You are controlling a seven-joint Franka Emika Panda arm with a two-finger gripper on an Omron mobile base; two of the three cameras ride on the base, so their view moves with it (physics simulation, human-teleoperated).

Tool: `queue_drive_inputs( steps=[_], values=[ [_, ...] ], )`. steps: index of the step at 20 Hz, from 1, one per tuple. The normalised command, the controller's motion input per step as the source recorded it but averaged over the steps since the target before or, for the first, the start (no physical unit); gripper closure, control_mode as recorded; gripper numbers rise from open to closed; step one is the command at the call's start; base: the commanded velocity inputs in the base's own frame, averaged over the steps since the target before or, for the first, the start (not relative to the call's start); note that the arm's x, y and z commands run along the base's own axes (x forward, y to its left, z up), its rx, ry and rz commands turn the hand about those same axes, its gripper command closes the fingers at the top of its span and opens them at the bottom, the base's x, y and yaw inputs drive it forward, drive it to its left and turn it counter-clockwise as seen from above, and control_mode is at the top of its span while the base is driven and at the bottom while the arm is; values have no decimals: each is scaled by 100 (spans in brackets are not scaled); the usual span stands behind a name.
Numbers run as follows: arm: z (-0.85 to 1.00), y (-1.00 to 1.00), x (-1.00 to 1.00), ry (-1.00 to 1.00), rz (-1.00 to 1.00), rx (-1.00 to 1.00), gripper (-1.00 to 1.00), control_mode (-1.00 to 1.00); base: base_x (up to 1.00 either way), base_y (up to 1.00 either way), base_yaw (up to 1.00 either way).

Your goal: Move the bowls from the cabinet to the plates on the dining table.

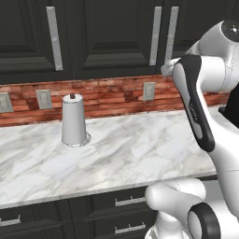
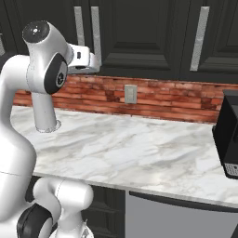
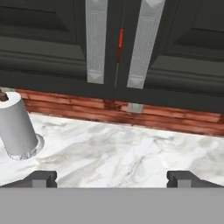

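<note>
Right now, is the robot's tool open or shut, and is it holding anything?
Tool: open wide, holding nothing, facing the closed cabinet doors above the counter.

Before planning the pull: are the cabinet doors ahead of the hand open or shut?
Shut. In the hand view both doors of the cabinet sit flush, with just a thin seam between the two silver handles.

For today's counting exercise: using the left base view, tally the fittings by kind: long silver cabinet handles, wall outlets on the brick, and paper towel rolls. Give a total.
Long silver handles: 3
Wall outlets: 3
Paper towel rolls: 1
Total: 7
</note>
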Motion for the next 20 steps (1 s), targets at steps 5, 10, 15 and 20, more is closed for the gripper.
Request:
queue_drive_inputs(
  steps=[5, 10, 15, 20],
  values=[
    [17, 0, 1, -13, 0, 0, -100, -100, 0, 0, 0],
    [16, -3, 4, -9, 0, 0, -100, -100, 0, 0, 0],
    [14, -5, 12, -4, 0, 0, -100, -100, 0, 0, 0],
    [13, -2, 15, 0, 0, 2, -100, -100, 0, 0, 0]
  ],
)
